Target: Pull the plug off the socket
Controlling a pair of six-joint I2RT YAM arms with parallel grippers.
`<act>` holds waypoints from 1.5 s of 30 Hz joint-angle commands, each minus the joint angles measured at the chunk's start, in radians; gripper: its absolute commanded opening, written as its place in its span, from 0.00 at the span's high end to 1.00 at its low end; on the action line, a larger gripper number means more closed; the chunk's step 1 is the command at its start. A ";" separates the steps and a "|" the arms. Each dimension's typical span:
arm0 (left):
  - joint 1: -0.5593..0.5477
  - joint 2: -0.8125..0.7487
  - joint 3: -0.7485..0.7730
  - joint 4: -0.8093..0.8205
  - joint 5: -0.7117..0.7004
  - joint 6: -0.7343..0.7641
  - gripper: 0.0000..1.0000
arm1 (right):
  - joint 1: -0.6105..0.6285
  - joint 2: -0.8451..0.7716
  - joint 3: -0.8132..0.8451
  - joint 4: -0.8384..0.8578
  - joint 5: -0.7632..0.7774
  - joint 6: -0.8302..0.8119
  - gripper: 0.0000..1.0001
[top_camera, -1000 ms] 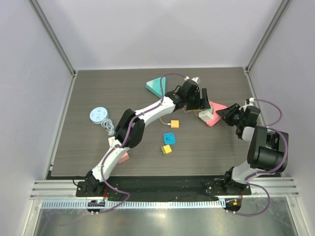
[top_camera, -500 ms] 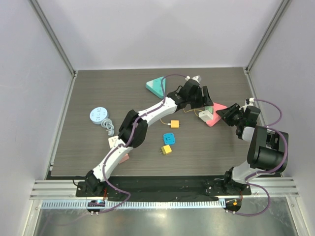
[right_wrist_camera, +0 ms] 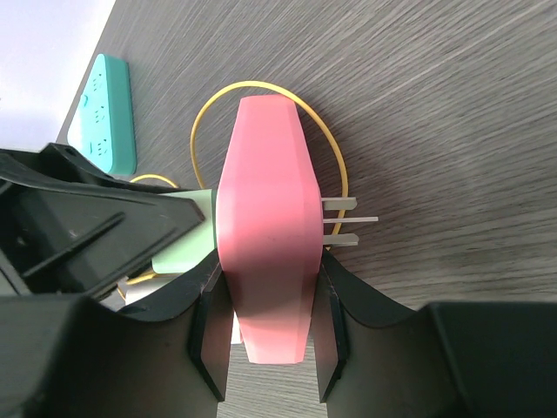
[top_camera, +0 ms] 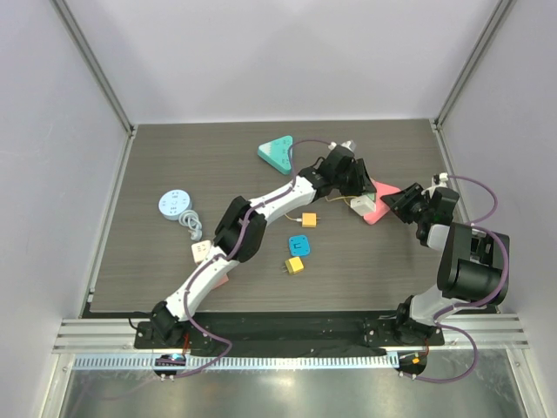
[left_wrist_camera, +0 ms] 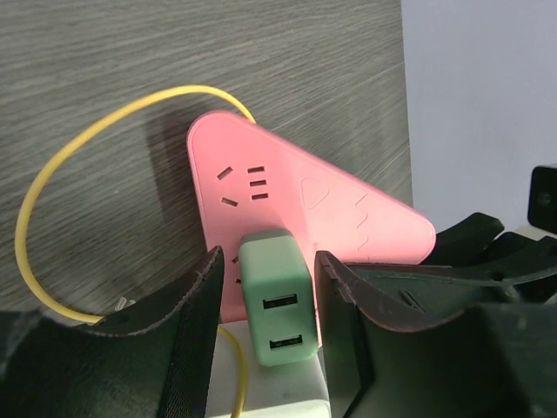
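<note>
A pink triangular socket (left_wrist_camera: 305, 200) stands on edge at the table's right side (top_camera: 383, 193). A pale green USB plug (left_wrist_camera: 276, 300) is seated in its face. My left gripper (left_wrist_camera: 271, 305) is open and straddles the green plug, with a thin gap at each finger (left_wrist_camera: 196, 322). In the top view it sits at the socket's left (top_camera: 357, 185). My right gripper (right_wrist_camera: 265, 322) is shut on the socket's edge (right_wrist_camera: 265, 235), gripping from the right (top_camera: 399, 204). Metal prongs (right_wrist_camera: 344, 218) stick out of the socket's back.
A white block (left_wrist_camera: 278, 396) with a looping yellow cable (left_wrist_camera: 52, 192) sits just below the green plug. On the table lie a teal triangular socket (top_camera: 278, 152), a round blue socket (top_camera: 177, 204), a yellow plug (top_camera: 306, 219), and blue (top_camera: 299, 246) and yellow (top_camera: 295, 265) adapters.
My left gripper has moved right and closed in on the pink socket, so its fingers now flank the green plug. The right gripper and socket have barely moved.
</note>
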 commanded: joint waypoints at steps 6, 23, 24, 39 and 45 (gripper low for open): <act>-0.001 -0.020 0.031 -0.030 0.064 -0.012 0.57 | 0.024 -0.002 0.024 0.038 0.008 -0.008 0.99; 0.030 -0.157 -0.021 -0.029 -0.023 -0.053 1.00 | 0.067 -0.059 0.069 -0.180 0.232 -0.128 0.99; 0.024 -0.180 -0.065 -0.045 -0.059 -0.034 1.00 | 0.067 -0.054 0.070 -0.181 0.243 -0.125 0.99; 0.024 -0.283 -0.165 -0.047 -0.185 0.103 1.00 | 0.041 0.013 0.073 -0.141 0.158 -0.096 0.99; 0.048 -0.273 -0.194 0.025 -0.116 -0.004 1.00 | 0.022 0.021 0.070 -0.143 0.151 -0.094 0.99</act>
